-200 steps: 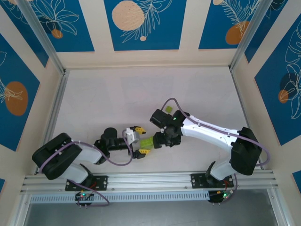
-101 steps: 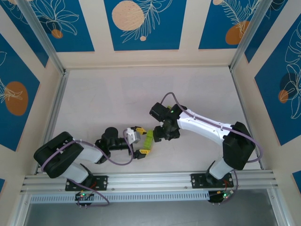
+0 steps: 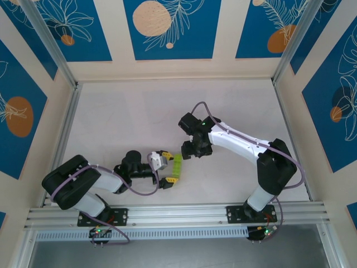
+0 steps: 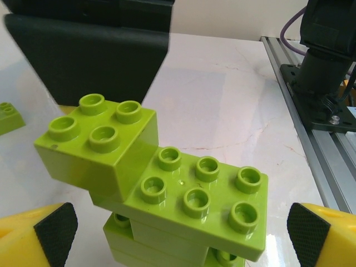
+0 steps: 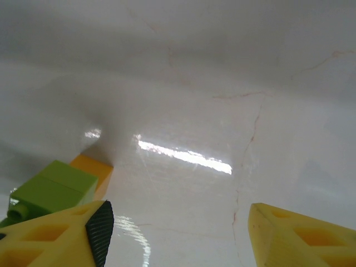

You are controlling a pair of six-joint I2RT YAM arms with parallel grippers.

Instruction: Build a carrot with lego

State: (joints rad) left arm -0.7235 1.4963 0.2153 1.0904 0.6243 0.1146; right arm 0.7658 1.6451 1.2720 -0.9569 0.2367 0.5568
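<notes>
Open tabletop (image 3: 117, 117) surrounds the carrot (image 3: 177, 166); left pincer (image 3: 167, 167) and right pincer (image 3: 185, 149) both gape.

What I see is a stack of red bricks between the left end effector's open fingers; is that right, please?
Not quite: the stack is lime-green, not red. The left wrist view shows it between the open fingers of the left end effector.

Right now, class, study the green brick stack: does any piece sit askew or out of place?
Yes. In the left wrist view the top square brick is not flush: it overhangs one end of the long brick beneath it. A separate green brick lies apart from them.
</notes>
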